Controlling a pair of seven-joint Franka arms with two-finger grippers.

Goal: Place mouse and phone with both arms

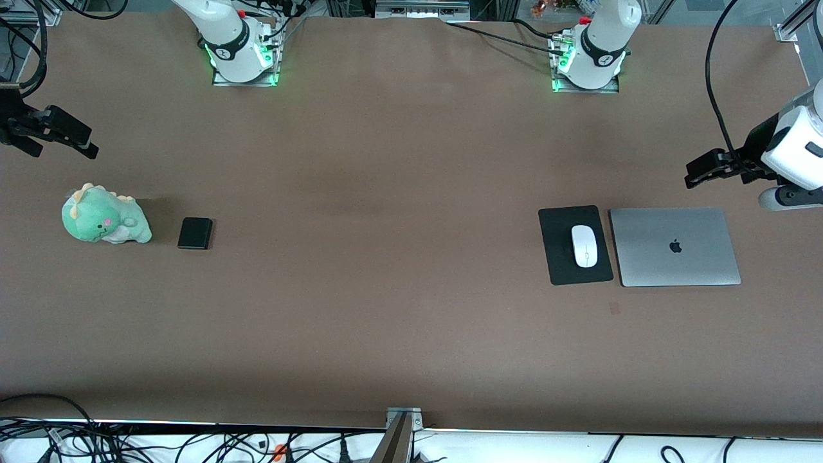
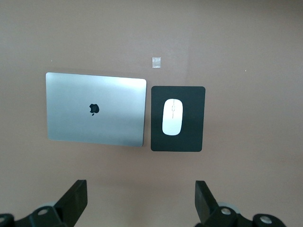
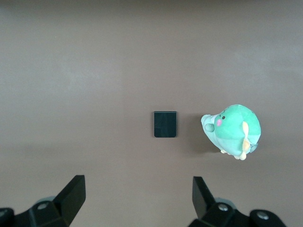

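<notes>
Brown worktop (image 1: pixel 398 257). Lower right of front frame: white mouse (image 1: pixel 584 245) sits on black mouse pad (image 1: pixel 559 257), closed silver laptop (image 1: pixel 675 247) just beside the pad toward the left arm's end. Lower left of frame: black phone (image 1: pixel 195 233) flat on the worktop, green plush dinosaur (image 1: pixel 105 215) near it toward the right arm's end, not touching. Farther up: left gripper (image 1: pixel 697 172) at right edge, in the air over bare worktop above the laptop in frame, fingers (image 2: pixel 75 198) released, grasping nothing. Right gripper (image 1: pixel 64 138) at left edge over bare worktop, above the plush in frame, fingers (image 3: pixel 73 194) spread, empty
</notes>
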